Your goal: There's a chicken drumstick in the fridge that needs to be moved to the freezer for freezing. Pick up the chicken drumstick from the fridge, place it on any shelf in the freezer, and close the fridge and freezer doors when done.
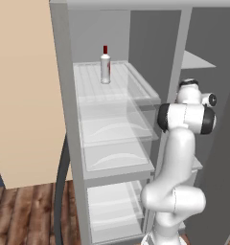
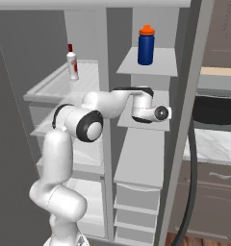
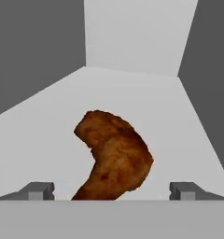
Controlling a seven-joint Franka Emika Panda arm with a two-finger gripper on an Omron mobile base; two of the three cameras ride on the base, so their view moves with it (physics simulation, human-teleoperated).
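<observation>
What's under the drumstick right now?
The drumstick lies on a flat pale grey freezer shelf, between the gripper's open fingertips. The patch of shelf right beneath it is covered, and its near end runs out of the picture.

A glossy white robot arm (image 2: 59,158) of rounded tubular segments, black bands ringing its joints, grey finger tips (image 3: 39,190).

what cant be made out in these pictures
- Chicken drumstick: its near end is cut off at the bottom of the hand view.
- Gripper: in the right base view the arm's wrist hides it and the shelf spot under it.
- Doors: cut off by the edges in both base views.
</observation>
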